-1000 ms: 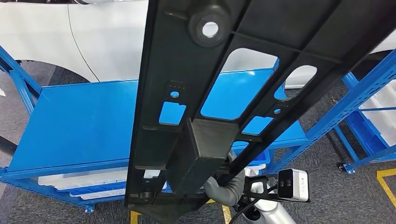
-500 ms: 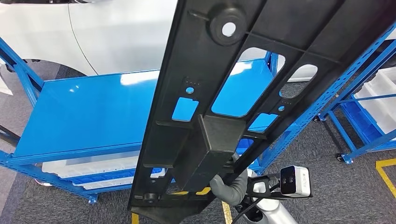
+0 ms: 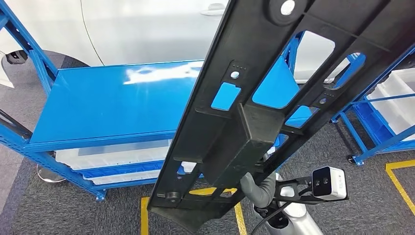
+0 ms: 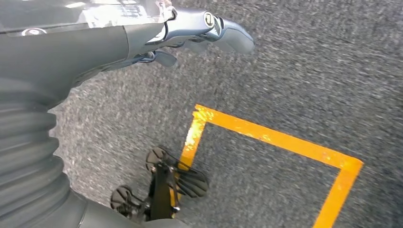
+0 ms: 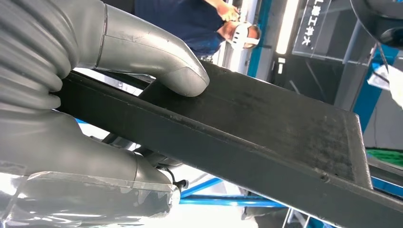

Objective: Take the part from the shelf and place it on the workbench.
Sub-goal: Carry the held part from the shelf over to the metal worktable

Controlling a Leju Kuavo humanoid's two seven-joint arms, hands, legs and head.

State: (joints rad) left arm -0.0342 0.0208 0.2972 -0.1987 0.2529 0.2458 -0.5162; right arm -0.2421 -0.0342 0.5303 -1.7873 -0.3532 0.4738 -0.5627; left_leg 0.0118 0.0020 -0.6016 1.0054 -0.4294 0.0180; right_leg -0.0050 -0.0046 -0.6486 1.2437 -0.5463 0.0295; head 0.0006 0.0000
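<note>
The part (image 3: 259,127) is a long black plastic panel with several cut-outs and a box-shaped block, held on a slant across the head view. My right hand (image 3: 258,188) grips its lower end from underneath. In the right wrist view that hand (image 5: 133,42) presses its thumb on the flat face of the part (image 5: 266,118). The blue shelf (image 3: 107,103) stands behind and to the left of the part, its top bare. My left hand (image 4: 95,47) hangs over the carpet with fingers (image 4: 223,31) stretched out, holding nothing.
White bins (image 3: 112,156) sit on the shelf's lower level. A white car body (image 3: 147,29) stands behind it. A blue rack (image 3: 386,127) with white trays is at the right. Yellow tape (image 3: 399,181) marks the grey carpet. A person (image 5: 190,19) stands beyond the part.
The whole picture has shifted, so the camera has moved. The part now lies further right and leans more across the view, still held by my right hand.
</note>
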